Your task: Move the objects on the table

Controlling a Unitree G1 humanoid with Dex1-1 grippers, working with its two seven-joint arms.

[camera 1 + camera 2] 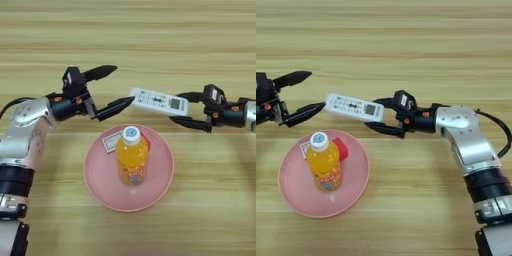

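My right gripper (176, 107) is shut on the right end of the white remote control (159, 101), which lies nearly level over the table (150, 35), just behind the plate. My left gripper (124, 84) stands open at the remote's left end, its lower fingertip at or against that end and its upper finger raised clear. The orange-drink bottle (132, 160) stands upright on the pink plate (100, 185). The red-and-white packet (111, 142) lies on the plate to the bottle's left. The red cube (341, 149) sits on the plate close behind the bottle on its right.
The pink plate lies at the near middle of the table, right under the line between the two grippers. Bare wood runs across the far side and along the near right (416, 200).
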